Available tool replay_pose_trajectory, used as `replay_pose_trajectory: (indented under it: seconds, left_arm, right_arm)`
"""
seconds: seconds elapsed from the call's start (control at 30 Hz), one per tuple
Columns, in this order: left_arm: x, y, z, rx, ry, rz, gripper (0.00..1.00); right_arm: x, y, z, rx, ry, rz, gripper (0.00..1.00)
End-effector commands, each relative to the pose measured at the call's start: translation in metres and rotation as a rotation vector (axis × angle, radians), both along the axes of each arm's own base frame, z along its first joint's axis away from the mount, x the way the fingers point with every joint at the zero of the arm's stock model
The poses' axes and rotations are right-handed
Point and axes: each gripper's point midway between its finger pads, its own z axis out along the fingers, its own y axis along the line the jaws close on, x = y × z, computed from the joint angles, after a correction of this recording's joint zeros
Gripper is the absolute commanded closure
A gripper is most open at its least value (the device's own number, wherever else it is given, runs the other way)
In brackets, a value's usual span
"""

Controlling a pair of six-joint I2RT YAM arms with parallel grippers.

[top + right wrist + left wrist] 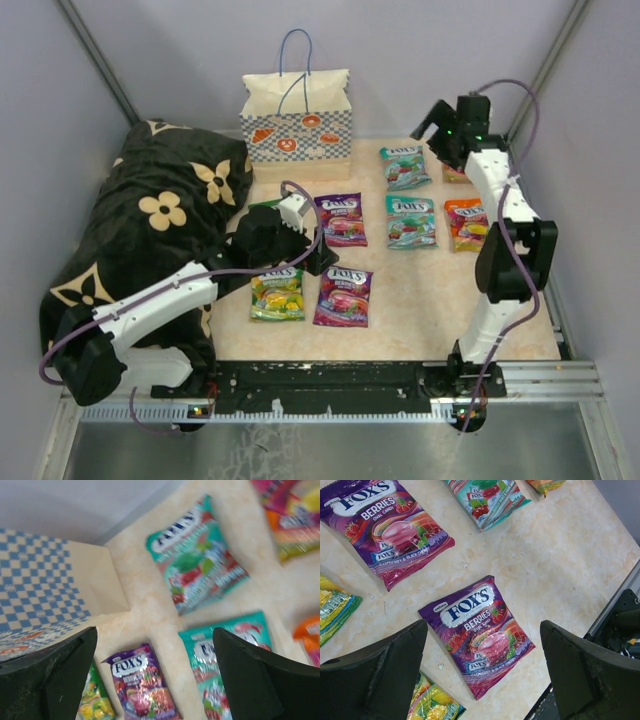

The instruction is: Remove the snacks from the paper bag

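- The table (420,310) is walled on its far, left and right sides, and a metal rail runs along its near edge. Its barest stretch is near and right, between the packets and the right arm's base.
- A black flower-patterned cushion (150,220) fills the left side, so the left arm has little room there.
- The paper bag (297,120) stands upright at the far edge, near the middle. Its inside is hidden, so whether anything remains in it cannot be told.
- The left tool (484,627) hangs spread and empty over a purple berries packet (479,632). The right tool (155,630), also spread and empty, hovers at the far right, apart from the bag.
- The snacks (340,218) lie flat in front of the bag: two purple, two teal (411,221), one green-yellow (278,292) and one orange (467,224), with two more partly hidden by the arms. Emptying looks mostly done.
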Motion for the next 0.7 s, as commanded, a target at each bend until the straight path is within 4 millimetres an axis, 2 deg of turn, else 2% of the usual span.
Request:
replay_pose_trajectory:
  seconds: [0.0, 0.07, 0.13, 0.33, 0.4, 0.47, 0.57, 0.67]
  left_arm:
    - [0.004, -0.005, 0.013, -0.029, 0.001, -0.001, 0.01]
    - [0.005, -0.006, 0.011, -0.025, 0.008, 0.001, 0.01]
    - [0.005, -0.006, 0.010, -0.021, 0.014, 0.004, 0.01]
    - [0.008, -0.002, 0.011, -0.012, 0.015, 0.033, 0.01]
    - [0.009, -0.002, 0.009, -0.007, 0.021, 0.041, 0.01]
    - [0.010, -0.002, 0.007, -0.003, 0.028, 0.048, 0.01]
    - [0.009, -0.004, 0.001, 0.006, 0.044, 0.039, 0.01]
    - [0.009, -0.005, -0.007, 0.015, 0.062, 0.035, 0.01]
  right_arm:
    - [0.066, 0.033, 0.052, -0.235, -0.321, 0.313, 0.01]
    - [0.085, 0.040, 0.044, -0.286, -0.328, 0.350, 0.01]
    - [0.104, 0.041, 0.025, -0.334, -0.305, 0.379, 0.01]
    - [0.147, 0.030, -0.032, -0.486, -0.210, 0.432, 0.01]
    - [0.155, 0.028, -0.054, -0.560, -0.174, 0.461, 0.04]
    - [0.158, 0.031, -0.062, -0.633, -0.168, 0.491, 0.06]
    - [0.157, 0.037, -0.080, -0.732, -0.138, 0.541, 0.07]
    - [0.152, 0.040, -0.099, -0.752, -0.099, 0.566, 0.06]
